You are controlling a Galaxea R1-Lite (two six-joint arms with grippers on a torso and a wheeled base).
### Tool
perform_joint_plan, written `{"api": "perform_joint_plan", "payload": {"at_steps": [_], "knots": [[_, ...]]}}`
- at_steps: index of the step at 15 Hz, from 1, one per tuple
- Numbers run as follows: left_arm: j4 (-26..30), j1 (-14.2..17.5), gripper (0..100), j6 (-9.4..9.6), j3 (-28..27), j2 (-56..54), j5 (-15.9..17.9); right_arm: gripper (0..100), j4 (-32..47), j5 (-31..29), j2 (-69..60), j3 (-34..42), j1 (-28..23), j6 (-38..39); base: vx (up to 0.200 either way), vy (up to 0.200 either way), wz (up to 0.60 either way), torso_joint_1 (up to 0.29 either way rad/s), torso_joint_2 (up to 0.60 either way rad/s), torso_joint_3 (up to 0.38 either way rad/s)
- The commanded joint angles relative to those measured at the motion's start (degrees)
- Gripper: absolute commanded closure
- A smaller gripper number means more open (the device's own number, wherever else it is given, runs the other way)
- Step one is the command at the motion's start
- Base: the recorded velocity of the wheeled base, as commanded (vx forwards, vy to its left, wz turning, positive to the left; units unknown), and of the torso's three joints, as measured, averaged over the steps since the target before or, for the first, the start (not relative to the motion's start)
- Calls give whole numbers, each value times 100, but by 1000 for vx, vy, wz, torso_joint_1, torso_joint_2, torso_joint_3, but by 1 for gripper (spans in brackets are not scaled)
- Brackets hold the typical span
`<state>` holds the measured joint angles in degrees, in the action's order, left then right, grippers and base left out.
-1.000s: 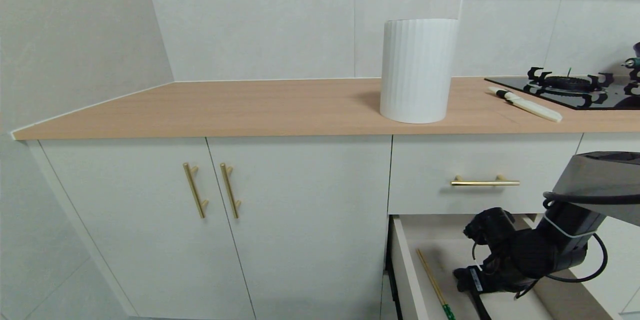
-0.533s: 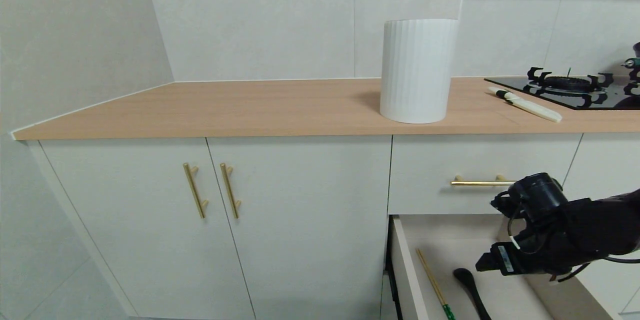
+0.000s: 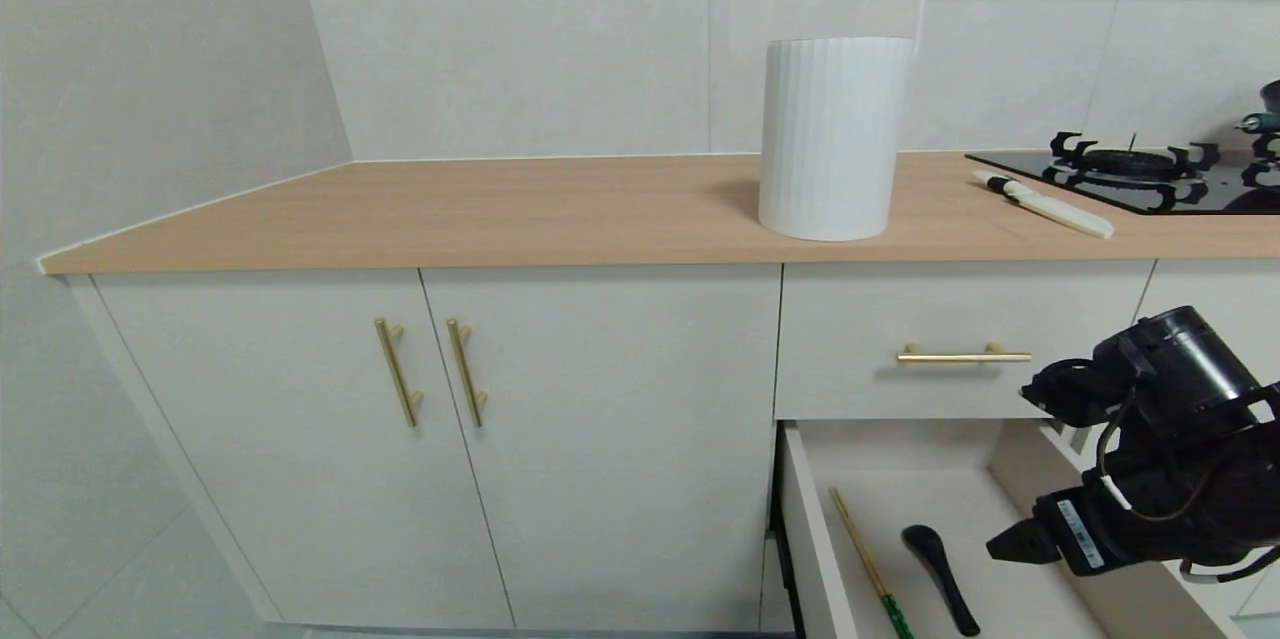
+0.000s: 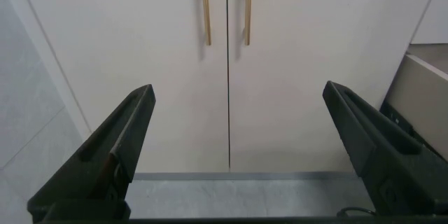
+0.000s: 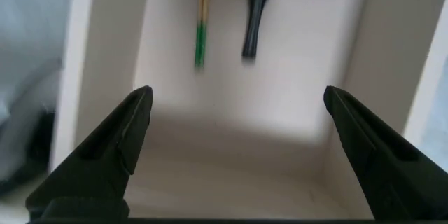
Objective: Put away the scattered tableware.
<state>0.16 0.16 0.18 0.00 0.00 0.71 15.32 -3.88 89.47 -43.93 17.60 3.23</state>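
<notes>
Countertop (image 3: pixel 500 209); open drawer (image 3: pixel 805 539) below w/ chopsticks (image 3: pixel 862 559), black spoon (image 3: pixel 940 579). Right gripper (image 5: pixel 234 119) over drawer, spread; left gripper (image 4: pixel 238 112) spread, facing cabinet doors (image 4: pixel 294 77).

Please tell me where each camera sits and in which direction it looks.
Head view: on the head, facing forward and down at countertop, cabinet doors, open drawer; right arm shows.
Left wrist view: on the left wrist, facing the cabinet doors; open left gripper shows.
Right wrist view: above the drawer, looking down at chopsticks and black spoon; open right gripper shows.
Shared: head and right wrist views show chopsticks and spoon.
</notes>
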Motion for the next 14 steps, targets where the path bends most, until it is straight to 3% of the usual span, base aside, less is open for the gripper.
{"api": "perform_joint_plan", "payload": {"at_steps": [1,6,14], "knots": [[2,2,0,-1,0,0,0,0,102,1,-228,8,68,-68,-200,0,0,2,2,2],[-7,2,0,-1,0,0,0,0,1166,1,-316,25,288,-745,-200,0,0,-1,1,0],[2,2,0,-1,0,0,0,0,1605,1,677,184,991,-1061,0,0,0,0,0,0]]}}
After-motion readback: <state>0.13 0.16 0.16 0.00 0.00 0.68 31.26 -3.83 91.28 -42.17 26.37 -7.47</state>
